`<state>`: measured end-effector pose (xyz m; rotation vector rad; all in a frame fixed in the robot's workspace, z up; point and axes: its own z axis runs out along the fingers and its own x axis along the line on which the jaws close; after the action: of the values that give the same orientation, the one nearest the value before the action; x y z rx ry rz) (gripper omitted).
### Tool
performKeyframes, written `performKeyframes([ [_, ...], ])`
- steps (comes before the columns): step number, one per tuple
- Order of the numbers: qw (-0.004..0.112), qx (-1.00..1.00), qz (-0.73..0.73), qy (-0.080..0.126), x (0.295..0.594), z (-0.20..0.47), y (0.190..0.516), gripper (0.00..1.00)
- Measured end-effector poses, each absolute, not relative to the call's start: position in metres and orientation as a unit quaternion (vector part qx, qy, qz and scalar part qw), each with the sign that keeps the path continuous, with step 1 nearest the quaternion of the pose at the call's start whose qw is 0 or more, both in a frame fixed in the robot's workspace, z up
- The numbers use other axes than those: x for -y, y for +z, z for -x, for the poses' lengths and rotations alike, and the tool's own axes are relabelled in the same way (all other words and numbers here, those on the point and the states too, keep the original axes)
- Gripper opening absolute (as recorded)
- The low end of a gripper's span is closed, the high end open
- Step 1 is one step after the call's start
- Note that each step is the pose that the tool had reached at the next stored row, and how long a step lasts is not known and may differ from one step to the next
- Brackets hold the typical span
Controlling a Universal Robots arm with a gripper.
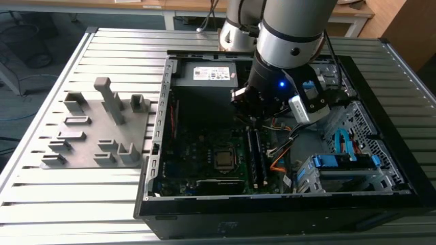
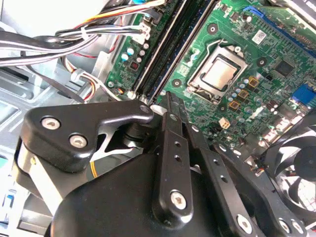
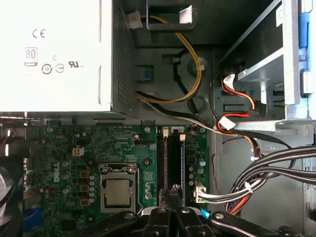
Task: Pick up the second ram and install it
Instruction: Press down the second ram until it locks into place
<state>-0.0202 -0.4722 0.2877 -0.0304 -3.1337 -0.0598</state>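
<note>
Your tool, fingers pressed together, sits on the memory stick beside the processor; press straight down, evenly, until it seats.

Slatted metal table bears computer case, probably-plastic tray.

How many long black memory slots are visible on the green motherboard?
2, side by side: one slot next to the silver processor socket, the other just beyond. The gripper hides part of both.

Even daylight, power supply blown out w/ glare, case interior dim, fan slightly soft
</note>
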Motion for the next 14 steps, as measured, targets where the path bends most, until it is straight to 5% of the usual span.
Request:
performKeyframes([
  [14,0.004,1.0,0.01,-0.019,0.4722,0.0202,0.2861,0.1],
])
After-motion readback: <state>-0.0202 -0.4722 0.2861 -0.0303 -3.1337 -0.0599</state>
